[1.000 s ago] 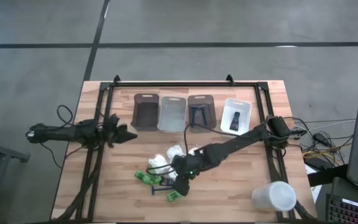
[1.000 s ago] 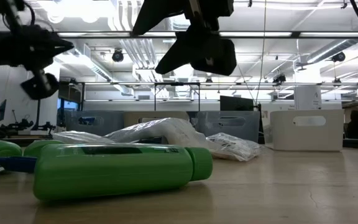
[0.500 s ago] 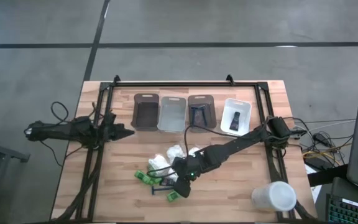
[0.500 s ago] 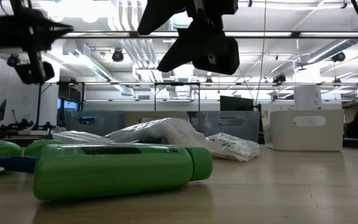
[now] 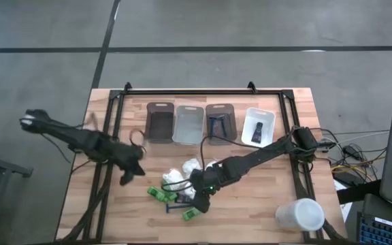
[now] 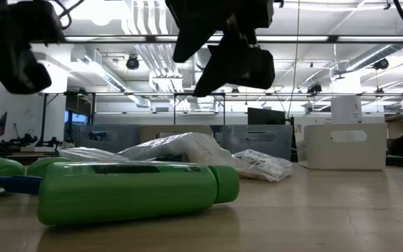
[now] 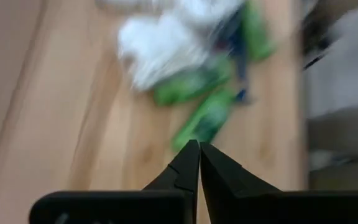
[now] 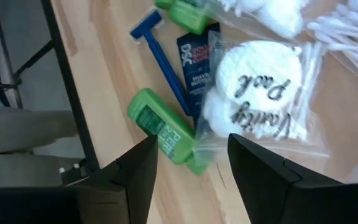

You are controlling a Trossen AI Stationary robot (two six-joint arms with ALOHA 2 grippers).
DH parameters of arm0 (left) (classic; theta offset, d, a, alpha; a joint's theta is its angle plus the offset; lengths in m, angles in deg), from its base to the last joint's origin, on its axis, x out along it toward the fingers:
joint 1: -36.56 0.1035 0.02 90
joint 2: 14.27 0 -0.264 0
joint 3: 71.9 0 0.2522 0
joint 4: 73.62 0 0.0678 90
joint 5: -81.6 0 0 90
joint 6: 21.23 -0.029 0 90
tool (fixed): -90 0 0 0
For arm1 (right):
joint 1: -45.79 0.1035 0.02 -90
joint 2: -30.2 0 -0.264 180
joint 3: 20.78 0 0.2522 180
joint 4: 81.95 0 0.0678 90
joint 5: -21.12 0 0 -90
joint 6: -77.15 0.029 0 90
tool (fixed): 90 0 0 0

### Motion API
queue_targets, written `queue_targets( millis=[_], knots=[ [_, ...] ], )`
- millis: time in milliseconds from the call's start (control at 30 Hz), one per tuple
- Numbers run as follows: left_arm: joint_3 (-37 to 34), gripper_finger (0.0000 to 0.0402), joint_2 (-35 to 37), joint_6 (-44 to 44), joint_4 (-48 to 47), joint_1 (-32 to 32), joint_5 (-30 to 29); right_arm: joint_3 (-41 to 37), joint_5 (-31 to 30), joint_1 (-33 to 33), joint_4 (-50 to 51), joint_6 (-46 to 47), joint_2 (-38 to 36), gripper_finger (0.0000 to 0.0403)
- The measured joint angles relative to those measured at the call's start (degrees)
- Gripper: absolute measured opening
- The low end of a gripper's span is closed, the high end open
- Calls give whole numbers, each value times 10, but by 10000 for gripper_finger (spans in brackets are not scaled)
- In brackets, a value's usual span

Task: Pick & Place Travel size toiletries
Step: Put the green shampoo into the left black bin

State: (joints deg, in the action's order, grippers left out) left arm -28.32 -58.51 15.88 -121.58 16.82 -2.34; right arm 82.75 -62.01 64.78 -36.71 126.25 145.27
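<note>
So I've got the right end effector [image 5: 200,199] hanging over the pile of travel toiletries near the middle-front of the surface [image 5: 250,218], fingers partly open and holding nothing. Through the right wrist view I'm looking straight down between them at a green mini bottle [image 8: 166,134], with a blue razor [image 8: 160,53] and a small dark tube [image 8: 197,65] just beside it, and a clear packet of cotton pads [image 8: 263,93] overlapping the bottle's end. From above, the rest of the pile sits to the left of that: more green bottles [image 5: 160,194] and the white packets [image 5: 186,170]. The four bins [image 5: 188,126] are lined up at the far side, and a couple on the right already have dark items in them, so my read is we're partway through sorting and this is the approach step for another pick. The left end effector [image 5: 126,178] is out over the left part of the surface, near the pile's left edge, fingers pinched together with nothing between them, and its wrist view is too smeared to tell me much. There's also a big white cup [image 5: 299,215] at the near right, not part of the job. Next I'd drop the right one straight down on the bottle and close, but that packet edge lying on it could get dragged along, so I'd want to grab toward the free end.
</note>
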Motion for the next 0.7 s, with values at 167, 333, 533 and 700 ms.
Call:
queue_targets(
  millis=[167,333,533,700],
  knots=[
    [5,19,-90,-15,0,-46,-69,0,-29,0,5,1,-1,205],
    [14,19,-147,-26,6,-59,-96,0,-41,0,38,-4,-3,219],
    [36,19,-173,-4,9,-59,-98,0,-41,0,63,-22,-3,238],
    [46,22,-176,-1,27,-59,-102,0,-41,0,62,-31,-3,253]
  ],
)
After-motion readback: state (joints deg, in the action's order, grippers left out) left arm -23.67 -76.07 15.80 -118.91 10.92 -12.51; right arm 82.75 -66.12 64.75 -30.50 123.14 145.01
